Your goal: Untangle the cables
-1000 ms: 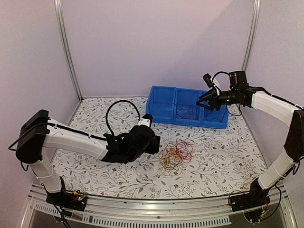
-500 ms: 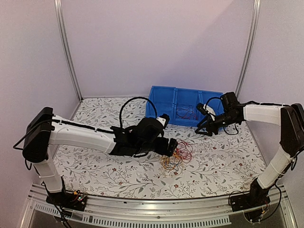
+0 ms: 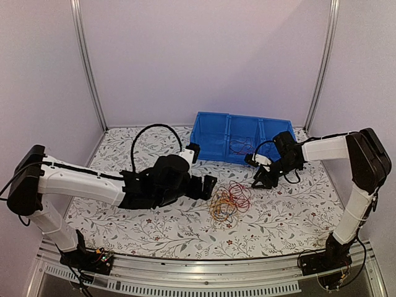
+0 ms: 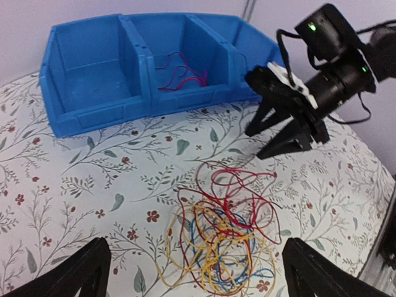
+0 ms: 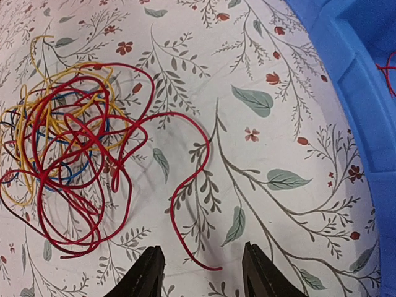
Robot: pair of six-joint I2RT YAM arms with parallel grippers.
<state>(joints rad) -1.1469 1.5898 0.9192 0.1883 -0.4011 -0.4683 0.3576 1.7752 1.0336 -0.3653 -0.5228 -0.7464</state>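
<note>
Cables [image 3: 230, 201] sit in one loose heap approx mid-tabletop [image 3: 124, 229], a bit toward the right edge and well short of the blue bin [image 3: 210, 148] at the far edge. Red, yellow & some blue, all looped thru each other. One red wire [image 4: 182, 71] lies apart in the bin's middle compartment.

My left claw [image 3: 209, 184] hangs just beside the heap on its left side, fingers wide apart, nothing in them. My right claw [image 3: 258, 180] is low over the cloth at the heap's far-right side, fingers also apart & empty. It isn't touching the wires, as far as I can tell.

Handling, my guess:
- Very light, thin, floppy, w/ some spring in the loops.
- Smooth coating, so prob. slippery in a pinch. Not fragile.
- The heap weighs next to nothing, so tugging one strand likely drags the lot unless my other claw pins it.
- They lie flat on the cloth, so fingertips must go right down to the surface.

Best hold is the red strand [image 5: 173, 213] running out of the heap alone, its free end [image 5: 213, 267] near my right fingertips. Pinch near that end w/ right claw. Left claw pins the yellow clump [image 4: 179, 250] on its own side. Avoid mid-heap, since that catches several wires at once.
</note>
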